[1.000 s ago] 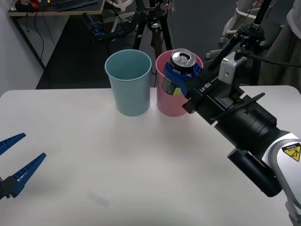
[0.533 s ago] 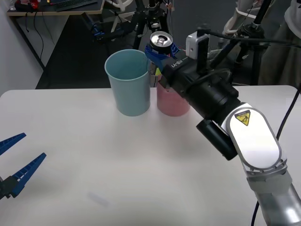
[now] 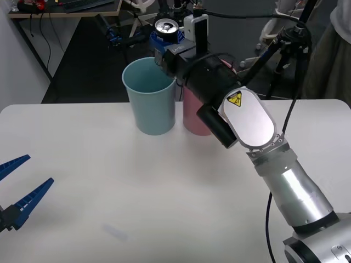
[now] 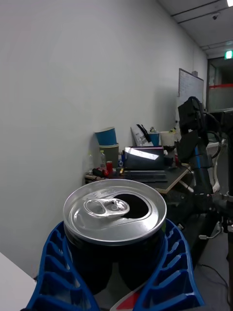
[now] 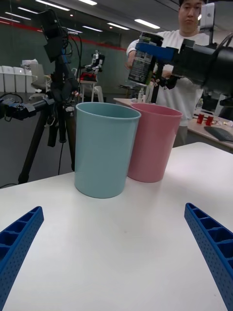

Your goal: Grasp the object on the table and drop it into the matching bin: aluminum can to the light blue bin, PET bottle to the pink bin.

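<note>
While gripped by right gripper [image 3: 164, 46], aluminum can [image 3: 165, 34] upright, dark-sided, tab shiny.

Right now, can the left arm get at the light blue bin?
Probably yes. The left gripper sits open and well above the table's near left, with bare tabletop between it and the light blue bin; the right gripper holds the aluminum can above.

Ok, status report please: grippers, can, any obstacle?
Right gripper shut on can, held above the blue bin. Left gripper open, high over table. Nothing in the way.
</note>
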